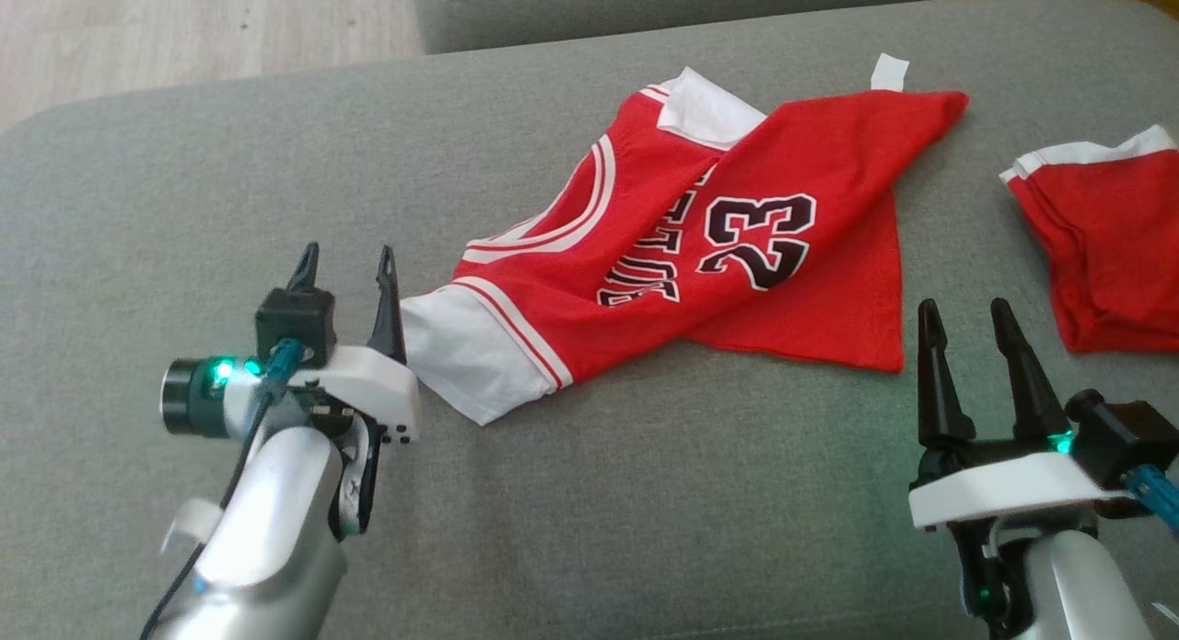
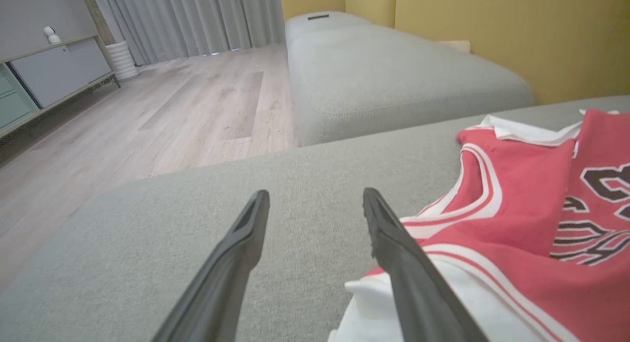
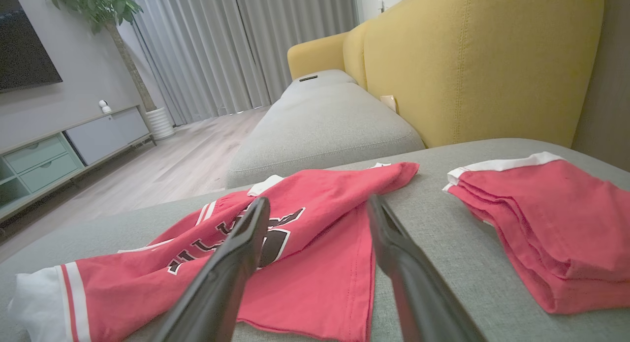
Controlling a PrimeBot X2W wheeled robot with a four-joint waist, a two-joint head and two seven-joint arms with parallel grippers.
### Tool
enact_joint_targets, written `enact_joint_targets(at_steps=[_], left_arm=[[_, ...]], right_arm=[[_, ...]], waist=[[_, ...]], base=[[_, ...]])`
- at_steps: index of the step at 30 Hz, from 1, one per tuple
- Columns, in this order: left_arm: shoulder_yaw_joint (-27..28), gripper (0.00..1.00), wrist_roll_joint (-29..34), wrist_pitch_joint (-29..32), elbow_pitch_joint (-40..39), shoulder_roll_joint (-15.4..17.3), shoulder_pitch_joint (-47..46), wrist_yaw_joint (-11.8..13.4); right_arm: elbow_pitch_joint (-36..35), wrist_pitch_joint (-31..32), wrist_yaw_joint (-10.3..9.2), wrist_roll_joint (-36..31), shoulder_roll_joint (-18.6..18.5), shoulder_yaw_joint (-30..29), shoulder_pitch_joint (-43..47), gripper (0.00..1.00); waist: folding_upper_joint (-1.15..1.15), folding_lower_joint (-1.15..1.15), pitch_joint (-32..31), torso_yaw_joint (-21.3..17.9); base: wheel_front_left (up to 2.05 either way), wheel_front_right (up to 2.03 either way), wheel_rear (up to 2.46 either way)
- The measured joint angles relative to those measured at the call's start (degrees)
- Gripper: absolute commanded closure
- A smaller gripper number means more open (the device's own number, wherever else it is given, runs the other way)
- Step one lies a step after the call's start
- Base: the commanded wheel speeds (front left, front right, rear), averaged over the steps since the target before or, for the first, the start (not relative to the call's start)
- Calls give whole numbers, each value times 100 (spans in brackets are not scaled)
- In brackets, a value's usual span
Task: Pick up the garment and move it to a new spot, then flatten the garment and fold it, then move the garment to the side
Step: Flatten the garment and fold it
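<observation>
— Red jersey (image 1: 700, 253) lay rumpled and partly doubled over on the grey sofa cushion (image 1: 645, 493), not yet flat.
— And the grippers?
— Left gripper (image 1: 345, 258) stood just beside its white hem, right gripper (image 1: 963, 310) near the lower red corner. Both pairs of fingers were spread and empty, likely placed to take opposite ends and stretch it.
</observation>
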Motion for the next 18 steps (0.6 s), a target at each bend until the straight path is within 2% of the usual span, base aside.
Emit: enact_joint_targets(at_steps=[12,18], left_arm=[[579,0,158,-1,-1790,-186,1393,-166],[732,0,269,-1,-2084,-359,1794,-243]], right_arm=[[1,-45,0,-1,0,-107,8,0],[1,-44,0,-1,0,-109,20,0]], waist=[[0,0,-240,187],[0,0,-337,225]], base=[[0,0,0],[0,0,0]])
